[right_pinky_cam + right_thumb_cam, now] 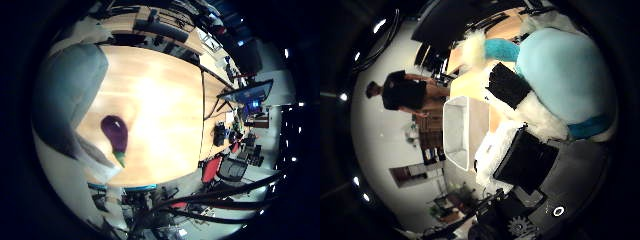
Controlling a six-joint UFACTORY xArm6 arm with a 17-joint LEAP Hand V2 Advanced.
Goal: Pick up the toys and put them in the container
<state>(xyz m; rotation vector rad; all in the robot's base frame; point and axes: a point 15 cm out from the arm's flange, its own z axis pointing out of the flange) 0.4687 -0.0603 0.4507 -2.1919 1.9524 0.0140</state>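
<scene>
The robot hand (520, 150) was curled round a blue and white plush toy (560, 75), probably for carrying to the white container (457, 132); a purple eggplant (115, 135) lay on the bench (160, 110).

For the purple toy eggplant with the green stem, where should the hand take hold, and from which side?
Grip the purple toy eggplant around its thick purple body, coming from above. It lies flat on the wooden table, and the green stem end is narrow, so it would likely slip.

From here I count one purple eggplant toy (115, 135), one pale-blue plush toy (560, 75), one white container (457, 132) and one wooden table (160, 110).
</scene>
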